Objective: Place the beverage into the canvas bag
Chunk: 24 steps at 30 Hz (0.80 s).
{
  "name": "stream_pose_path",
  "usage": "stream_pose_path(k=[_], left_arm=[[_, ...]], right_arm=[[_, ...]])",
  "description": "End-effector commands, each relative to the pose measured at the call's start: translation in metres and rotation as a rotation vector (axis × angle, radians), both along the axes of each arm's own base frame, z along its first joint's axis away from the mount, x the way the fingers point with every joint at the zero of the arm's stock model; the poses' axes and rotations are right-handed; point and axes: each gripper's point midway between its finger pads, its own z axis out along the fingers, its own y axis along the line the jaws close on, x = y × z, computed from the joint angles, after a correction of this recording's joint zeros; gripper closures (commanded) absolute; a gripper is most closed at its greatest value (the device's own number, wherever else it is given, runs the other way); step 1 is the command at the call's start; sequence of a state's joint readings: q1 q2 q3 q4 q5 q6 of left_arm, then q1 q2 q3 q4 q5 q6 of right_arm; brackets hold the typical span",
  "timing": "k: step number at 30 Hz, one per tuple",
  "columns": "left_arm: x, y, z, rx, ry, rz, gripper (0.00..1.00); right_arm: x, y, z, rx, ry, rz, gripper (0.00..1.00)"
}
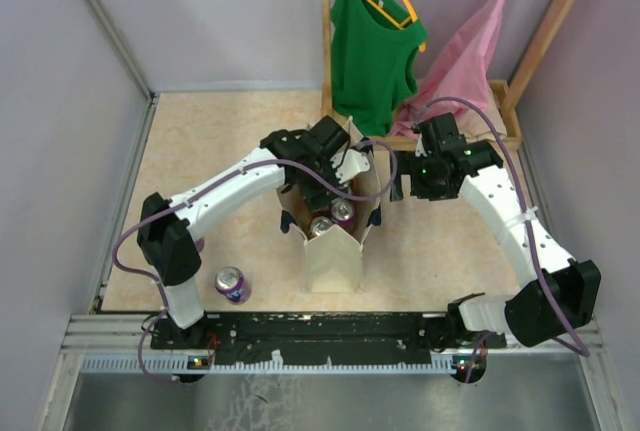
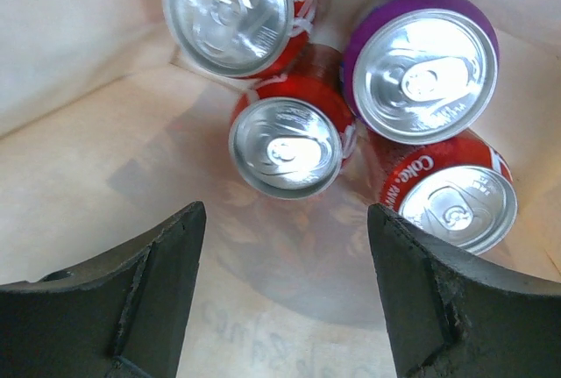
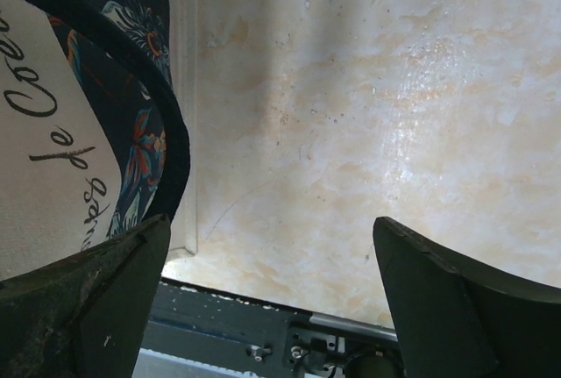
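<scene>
Canvas bag: beige woven cloth, matt. Strap: navy cloth edging a floral print. Red can and purple can: bright bare-metal lids, glossy printed sides. Left tool: matt black plastic, grainy, rough edges. Table: smooth marbled beige, slight sheen. Tank top: green cloth. Rack: bare wood. Left arm shell: white glossy plastic.

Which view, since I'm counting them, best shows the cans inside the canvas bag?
Left wrist: it looks straight down on four can tops, three red, one purple. Top external shows only two, in the bag's mouth. Right wrist shows none, just the bag's outside.
</scene>
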<state>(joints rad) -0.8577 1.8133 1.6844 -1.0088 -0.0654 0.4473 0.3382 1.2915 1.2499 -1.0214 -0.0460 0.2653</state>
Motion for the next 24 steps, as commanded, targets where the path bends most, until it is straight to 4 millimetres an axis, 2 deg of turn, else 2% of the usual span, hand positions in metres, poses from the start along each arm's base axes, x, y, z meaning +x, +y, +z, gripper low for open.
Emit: stream_pose_path(k=[1, 10, 14, 18, 21, 24], left_arm=[[0.023, -0.011, 0.036, -0.056, -0.127, 0.017, 0.20], [0.042, -0.018, 0.099, -0.184, -0.293, 0.030, 0.19], [0.058, -0.001, 0.131, -0.277, -0.347, 0.109, 0.19], [0.084, 0.044, 0.180, -0.451, -0.404, 0.241, 0.19], [0.106, 0.097, 0.212, -0.532, -0.499, 0.368, 0.17], [0.112, 0.155, 0.224, -0.552, -0.565, 0.496, 0.15]], right_arm=[[0.004, 0.005, 0.011, 0.023, -0.039, 0.007, 0.01], [0.009, 0.008, 0.011, 0.029, -0.036, 0.007, 0.01], [0.013, 0.009, 0.011, 0.028, -0.034, 0.005, 0.01], [0.015, 0.009, 0.013, 0.023, -0.036, 0.002, 0.01], [0.016, 0.008, 0.013, 0.019, -0.038, -0.001, 0.01], [0.017, 0.008, 0.014, 0.018, -0.042, -0.002, 0.01]])
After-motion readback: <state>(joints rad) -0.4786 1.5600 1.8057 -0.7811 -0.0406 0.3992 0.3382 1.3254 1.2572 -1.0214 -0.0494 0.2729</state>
